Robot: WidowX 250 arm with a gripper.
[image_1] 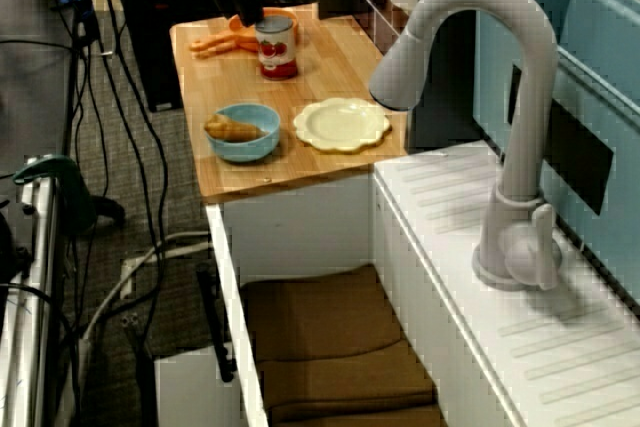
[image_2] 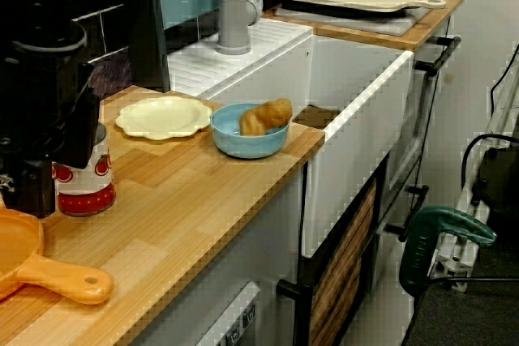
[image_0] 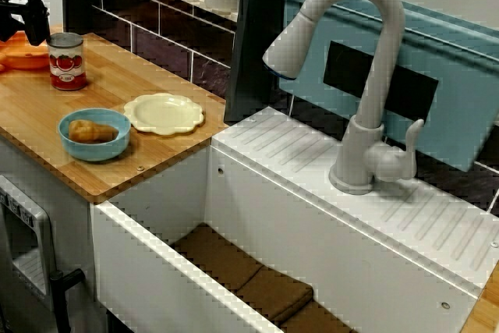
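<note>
Can (image_0: 67, 60): one, cylindrical, red-and-white tomato label, upright on the wood-grain counter (image_0: 31, 107), well apart from the white sink (image_0: 265, 216).
End effector (image_0: 33, 30): black, just beside the can, on its side away from the sink; it is open.
Bowl (image_0: 95, 154): one, round, blue, near the sink, holding one golden pastry (image_0: 91, 131).
Plate (image_0: 164, 113): one, pale yellow, scalloped, near the sink.
Pan (image_0: 23, 57): one, orange, farthest from the sink.

Wooden counter (image_0: 125, 76), crowded at its far end: a tomato can (image_0: 68, 61) stands just beside an orange pan (image_0: 23, 56). Bare wood lies open between the can and a blue bowl (image_0: 94, 134) and scalloped plate (image_0: 164, 113). A tall faucet (image_0: 366, 76) arches over the open sink (image_0: 273, 224).
</note>
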